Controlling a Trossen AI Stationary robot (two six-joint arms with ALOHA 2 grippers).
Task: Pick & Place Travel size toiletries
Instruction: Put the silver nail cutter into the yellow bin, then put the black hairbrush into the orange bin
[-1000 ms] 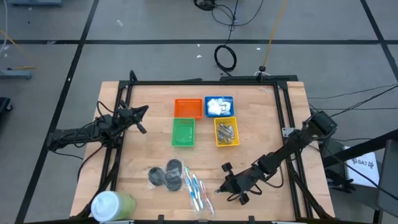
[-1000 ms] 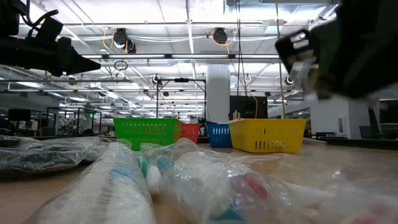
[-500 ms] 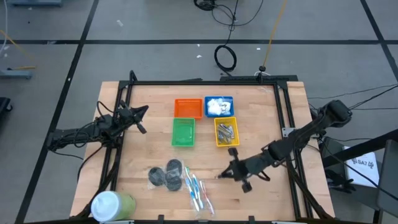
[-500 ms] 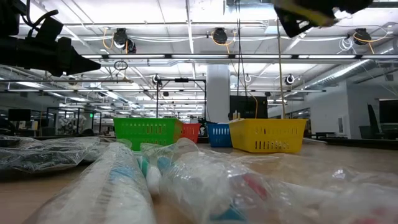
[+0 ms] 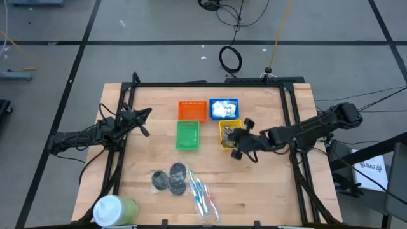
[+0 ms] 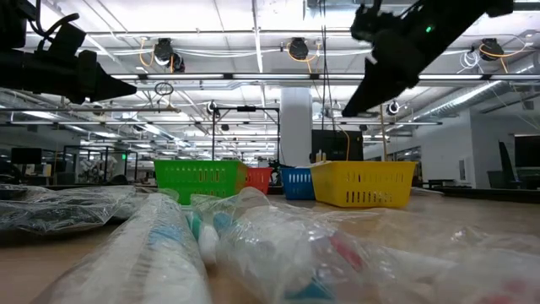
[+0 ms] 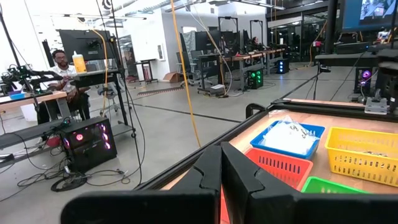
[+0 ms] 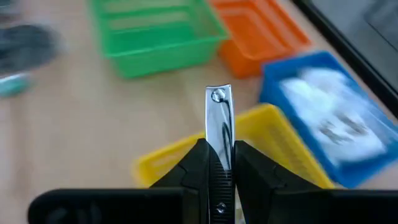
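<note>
My right gripper [image 5: 236, 145] hovers over the near edge of the yellow basket [image 5: 231, 134], shut on a silver metal clipper [image 8: 219, 115]. The yellow basket holds more clippers. White packets [image 5: 222, 108] lie in the blue basket. Dark round discs [image 5: 170, 180] and toothbrushes [image 5: 201, 194] lie on the table near its front edge. My left gripper [image 5: 144, 122] waits shut at the table's left side, holding nothing. My right gripper pinches the clipper's rear half [image 8: 219, 140] between its two fingers, one on each narrow side. The clipper lies along the fingers, its riveted end [image 8: 217, 95] sticking out forward. It is lifted clear above the yellow basket [image 8: 273, 134], slanting downward.
Green [image 5: 187, 135] and orange [image 5: 192, 111] baskets stand to the left of the yellow and blue ones. A big white-and-green tub [image 5: 115, 208] lies at the near left corner. A black frame [image 5: 210, 84] runs around the table. Bare wood shows at the near right.
My right gripper has travelled from beside the toothbrushes near the front edge toward the far edge and upward, ending over the yellow basket. It has rolled and tipped on the way, with its fingers staying shut.
</note>
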